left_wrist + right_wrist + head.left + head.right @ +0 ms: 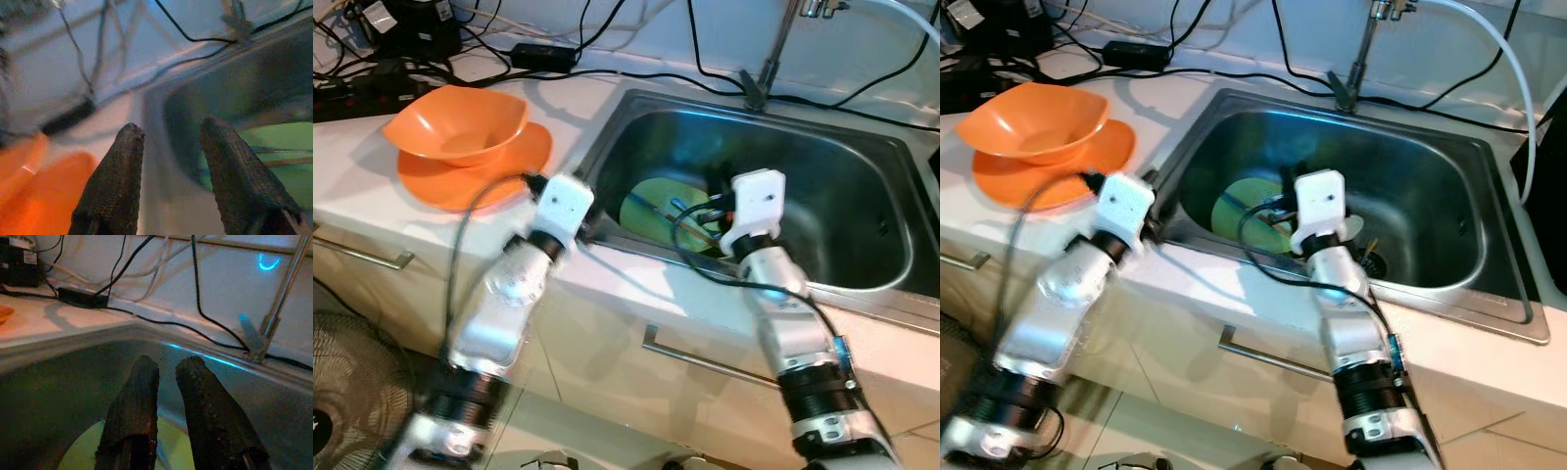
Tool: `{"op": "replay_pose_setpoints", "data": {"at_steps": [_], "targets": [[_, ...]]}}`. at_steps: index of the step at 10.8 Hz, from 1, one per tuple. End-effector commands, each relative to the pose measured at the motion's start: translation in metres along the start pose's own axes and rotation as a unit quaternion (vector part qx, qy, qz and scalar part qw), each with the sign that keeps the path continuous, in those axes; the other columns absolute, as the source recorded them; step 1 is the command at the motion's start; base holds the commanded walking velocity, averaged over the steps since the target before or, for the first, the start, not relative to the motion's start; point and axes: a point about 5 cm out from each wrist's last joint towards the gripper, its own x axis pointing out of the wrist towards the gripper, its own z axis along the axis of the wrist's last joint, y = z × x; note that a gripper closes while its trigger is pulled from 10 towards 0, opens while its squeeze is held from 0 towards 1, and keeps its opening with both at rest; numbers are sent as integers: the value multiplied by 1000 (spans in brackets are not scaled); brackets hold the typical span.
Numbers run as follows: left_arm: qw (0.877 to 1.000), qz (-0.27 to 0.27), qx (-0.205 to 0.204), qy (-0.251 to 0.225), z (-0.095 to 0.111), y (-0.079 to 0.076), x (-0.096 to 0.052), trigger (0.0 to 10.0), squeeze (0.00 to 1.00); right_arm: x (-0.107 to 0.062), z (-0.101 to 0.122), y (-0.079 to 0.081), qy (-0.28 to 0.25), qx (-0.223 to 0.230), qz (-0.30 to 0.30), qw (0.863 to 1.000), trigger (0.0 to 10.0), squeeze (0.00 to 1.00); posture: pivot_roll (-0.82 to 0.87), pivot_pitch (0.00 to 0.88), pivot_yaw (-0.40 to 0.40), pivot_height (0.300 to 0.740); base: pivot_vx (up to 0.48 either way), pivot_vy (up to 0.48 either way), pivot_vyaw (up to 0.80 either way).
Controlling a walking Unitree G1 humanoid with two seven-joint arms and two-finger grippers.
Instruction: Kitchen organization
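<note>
An orange bowl [460, 122] rests on an orange plate [480, 181] on the white counter, left of the steel sink [842, 176]. Inside the sink lies a green plate [651, 201] with thin utensils [690, 208] across it. My left gripper [168, 129] is open over the sink's left rim, between the orange plate [44, 196] and the green plate [279, 142]. My right gripper [169, 363] is held over the basin, well above the green plate [88, 450], its fingers nearly together with nothing between them.
A faucet [769, 69] stands behind the sink. Black cables, an adapter [543, 54] and a power strip [372, 83] lie along the back of the counter. Drawer handles [705, 357] run below the counter edge, and a fan [352, 382] stands on the floor at the left.
</note>
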Motion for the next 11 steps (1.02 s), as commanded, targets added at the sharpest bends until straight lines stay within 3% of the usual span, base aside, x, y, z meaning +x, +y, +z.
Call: {"op": "replay_pose_setpoints", "data": {"at_steps": [1,2,3,4,6,11], "targets": [[998,22,52,-19,17,20,7,10000,0,1,4,2,-3,-1,-1,1000,10000,0,84,55,-32,740,0,0,0],[994,36,106,-8,22,44,10,10000,0,2,4,3,-2,0,-1,1000,10000,0,88,56,-29,740,0,0,0],[989,38,139,11,23,57,11,10000,0,2,4,2,-1,1,-4,1000,10000,0,90,58,-28,740,0,0,0],[979,43,189,57,20,80,11,10000,0,3,3,2,2,1,-6,1000,10000,0,90,60,-23,740,0,0,0],[968,26,213,134,5,102,5,10000,0,4,3,3,3,2,-8,1000,10000,0,91,63,-21,740,0,0,0],[951,12,233,203,-7,112,-1,10000,0,6,4,3,4,4,-6,1000,10000,0,100,65,-30,740,0,0,0]]}}
